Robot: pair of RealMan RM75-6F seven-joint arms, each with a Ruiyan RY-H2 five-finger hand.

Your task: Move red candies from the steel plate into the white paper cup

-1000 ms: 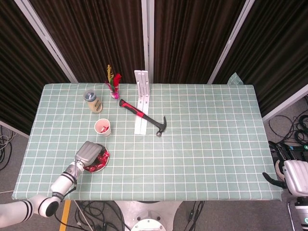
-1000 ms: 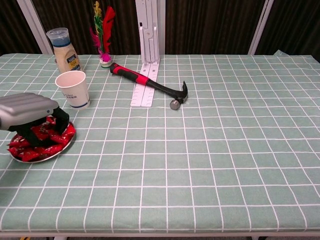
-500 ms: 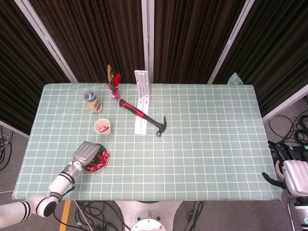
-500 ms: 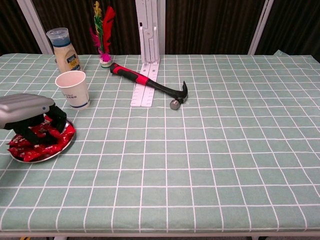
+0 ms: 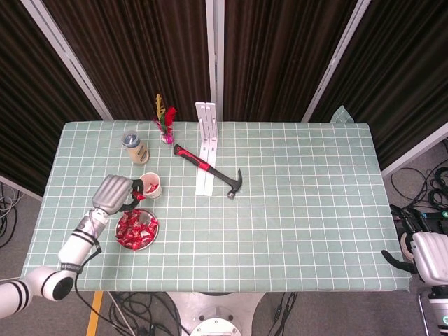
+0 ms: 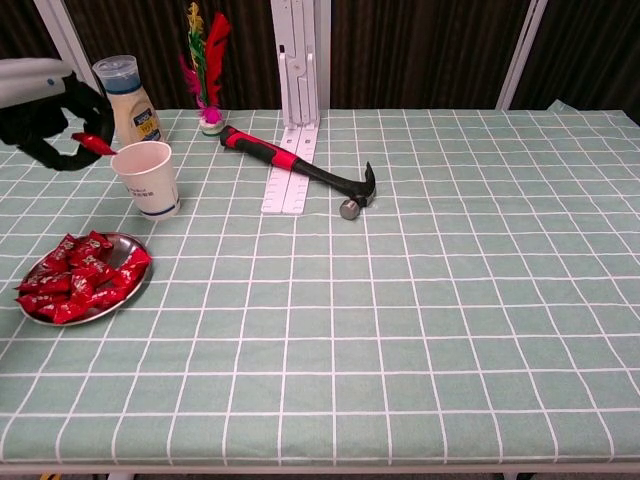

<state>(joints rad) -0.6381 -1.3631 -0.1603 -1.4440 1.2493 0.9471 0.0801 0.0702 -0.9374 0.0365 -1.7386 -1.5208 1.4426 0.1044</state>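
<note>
Red candy [image 6: 93, 145] pinched in left hand [image 6: 45, 110] beside white paper cup [image 6: 147, 177].

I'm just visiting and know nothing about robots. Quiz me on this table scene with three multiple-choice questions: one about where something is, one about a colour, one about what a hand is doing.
1. Where does the hammer lie?
A. across the white folding bracket
B. inside the steel plate
C. on the floor

2. What colour is the tablecloth?
A. plain yellow
B. green with white grid lines
C. black

3. What is the left hand doing?
A. resting flat on the cloth
B. gripping the hammer
C. holding a red candy beside the white paper cup

Answers: 1 A, its handle crosses the bracket. 2 B, the grid shows all over. 3 C, the candy sits at its fingertips by the cup's rim.
</note>
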